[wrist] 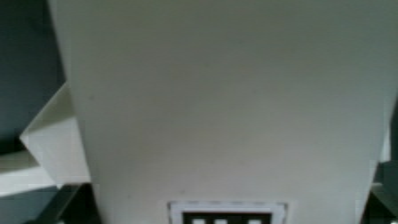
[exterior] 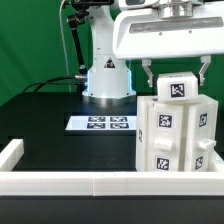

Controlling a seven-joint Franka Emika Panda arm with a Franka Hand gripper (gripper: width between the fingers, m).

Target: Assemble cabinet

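Gripper (exterior: 177,76) hovering over cabinet (exterior: 176,140), jaws straddling its top block (exterior: 178,90), grip or gap not discernible, marker board (exterior: 100,123) lying near.

Green backdrop (exterior: 30,40) rises behind black table (exterior: 40,125) — white rail (exterior: 60,183) edges it.

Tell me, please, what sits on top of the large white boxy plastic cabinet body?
A small white tagged block rests on the cabinet body, between the hand's fingers. How it seats underneath is hidden.
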